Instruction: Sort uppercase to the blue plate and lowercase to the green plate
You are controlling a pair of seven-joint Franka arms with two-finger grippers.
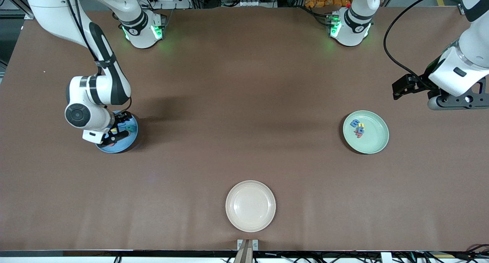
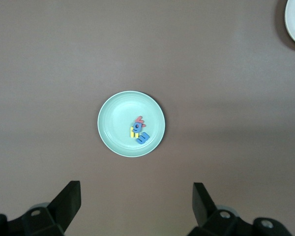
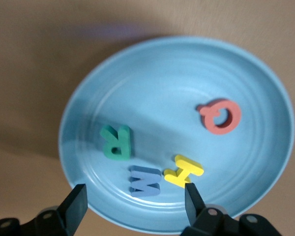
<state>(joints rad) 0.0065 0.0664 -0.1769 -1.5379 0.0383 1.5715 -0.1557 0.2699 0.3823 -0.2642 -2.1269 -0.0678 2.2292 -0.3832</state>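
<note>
Altogether, four uppercase [image 3: 152, 152] letters lie in the blue plate [image 3: 265, 88].

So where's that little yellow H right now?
The yellow H lies flat in the blue plate at the right arm's end of the table, beside the blue W, directly under the open right pincer.

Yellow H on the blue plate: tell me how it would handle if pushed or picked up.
The yellow H looks flat and thick-cut like foam, so it is probably light and slightly squashy. Lying flat on the blue plate, it should slide rather than roll. A push would likely bump it into the blue W beside it.
</note>
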